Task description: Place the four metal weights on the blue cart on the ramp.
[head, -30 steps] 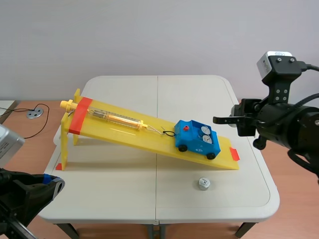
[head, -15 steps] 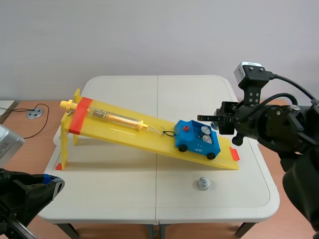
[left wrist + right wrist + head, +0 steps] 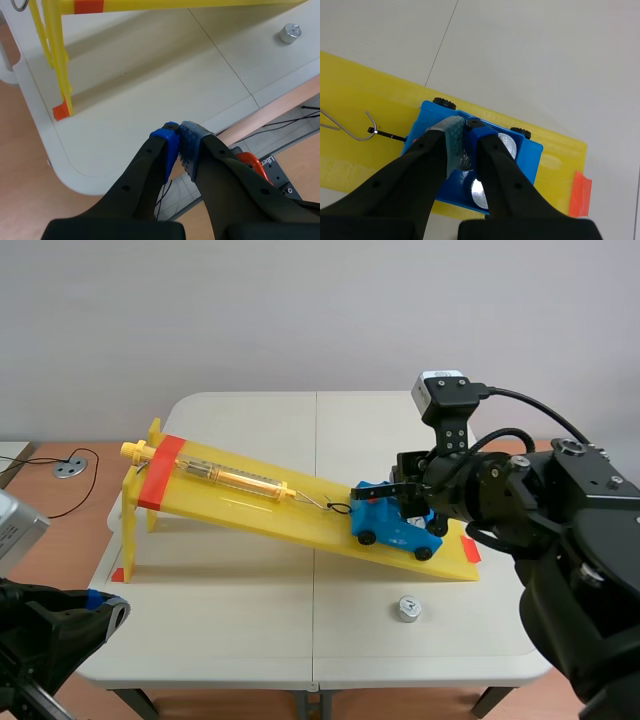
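Note:
The blue cart (image 3: 385, 531) sits low on the yellow ramp (image 3: 250, 502). My right gripper (image 3: 390, 491) hangs right over the cart. In the right wrist view it (image 3: 464, 130) is shut on a metal weight, held just above the cart's tray (image 3: 530, 150). Two weights (image 3: 507, 144) (image 3: 479, 192) lie in the tray beside the fingers. Another weight (image 3: 407, 609) stands on the table in front of the ramp's low end, also seen far ahead of my left gripper (image 3: 179, 144). That gripper is shut on nothing, above the table's near left edge.
A spring scale (image 3: 235, 478) lies along the upper ramp, and its wire hook (image 3: 355, 131) reaches the cart. The ramp's yellow leg (image 3: 60, 55) stands at the table's left side. Orange tape (image 3: 580, 192) marks the ramp's low end. A floor socket (image 3: 69, 468) lies off to the left.
The right arm has swung left from beside the table's right edge to directly over the blue cart. The left arm and the weight on the table have not moved.

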You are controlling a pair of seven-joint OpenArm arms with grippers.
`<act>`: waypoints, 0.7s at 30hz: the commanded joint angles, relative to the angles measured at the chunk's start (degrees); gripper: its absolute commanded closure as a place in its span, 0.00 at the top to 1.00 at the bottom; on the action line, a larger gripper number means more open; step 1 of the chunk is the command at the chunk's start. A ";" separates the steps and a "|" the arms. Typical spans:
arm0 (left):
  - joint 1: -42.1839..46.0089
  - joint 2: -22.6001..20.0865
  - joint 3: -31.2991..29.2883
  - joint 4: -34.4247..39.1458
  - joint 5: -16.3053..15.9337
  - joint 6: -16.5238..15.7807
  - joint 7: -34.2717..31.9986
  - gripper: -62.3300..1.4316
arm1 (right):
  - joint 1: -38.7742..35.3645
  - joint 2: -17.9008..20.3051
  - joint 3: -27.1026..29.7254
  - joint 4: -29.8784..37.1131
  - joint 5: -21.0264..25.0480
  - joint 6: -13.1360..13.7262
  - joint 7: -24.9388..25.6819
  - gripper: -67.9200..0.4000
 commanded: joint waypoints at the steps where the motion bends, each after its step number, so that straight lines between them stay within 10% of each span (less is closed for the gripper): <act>1: -1.14 0.33 -0.72 2.45 -4.44 -1.01 -5.51 0.07 | 5.92 -0.17 -0.81 6.16 0.85 -1.36 11.08 0.02; 21: -1.11 1.46 -0.72 2.45 -4.44 -1.01 -5.49 0.07 | 7.96 -0.20 -2.14 1.62 -0.94 -5.95 13.25 0.02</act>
